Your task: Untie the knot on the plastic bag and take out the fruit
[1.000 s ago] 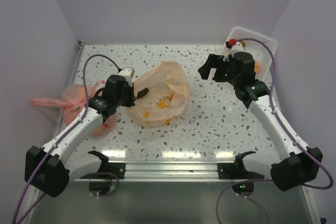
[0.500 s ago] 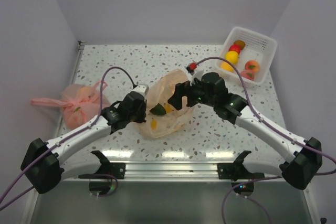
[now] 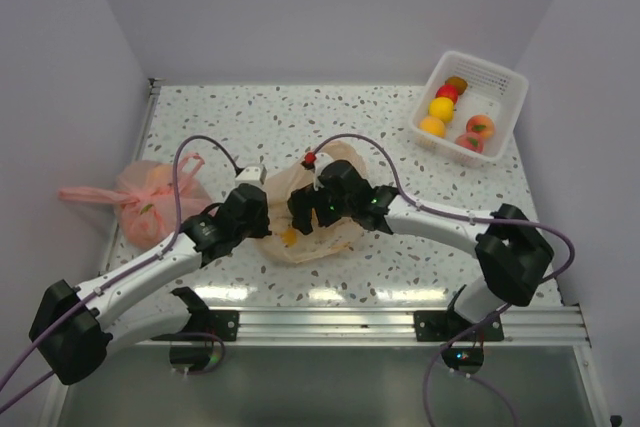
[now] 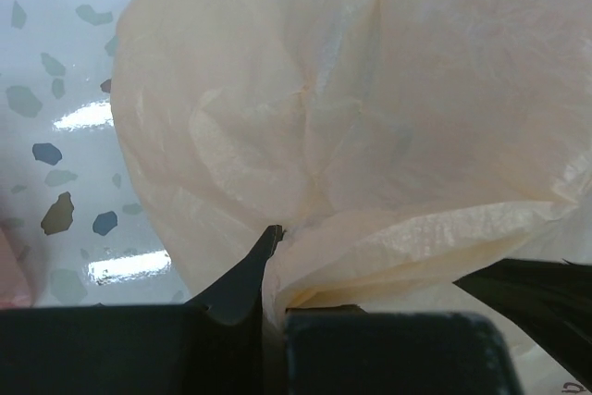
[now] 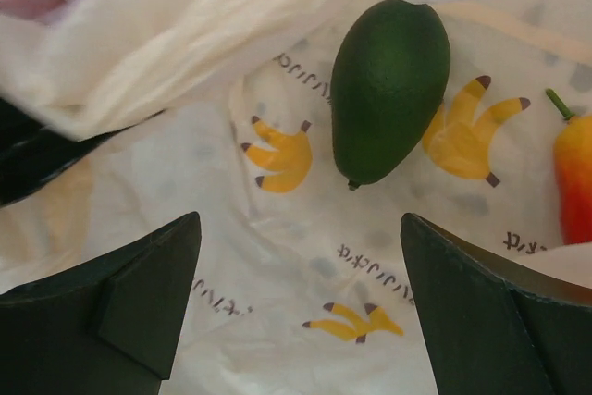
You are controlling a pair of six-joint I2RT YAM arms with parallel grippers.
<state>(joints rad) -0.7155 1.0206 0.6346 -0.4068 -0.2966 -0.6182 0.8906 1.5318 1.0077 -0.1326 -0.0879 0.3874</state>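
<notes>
Inside, the plastic bag (image 5: 277,256) shows banana prints (image 5: 277,159); lettering (image 5: 365,258) unreadable.

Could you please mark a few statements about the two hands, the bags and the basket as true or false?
1. The right hand hangs open above a dark green oval fruit lying on the banana-printed pale peach plastic bag. True.
2. The left hand is open, clear of that bag. False: it is shut on a fold of it.
3. The white plastic basket is empty. False: it holds several fruits.
4. A pink plastic bag lies left of the peach bag. True.
</notes>
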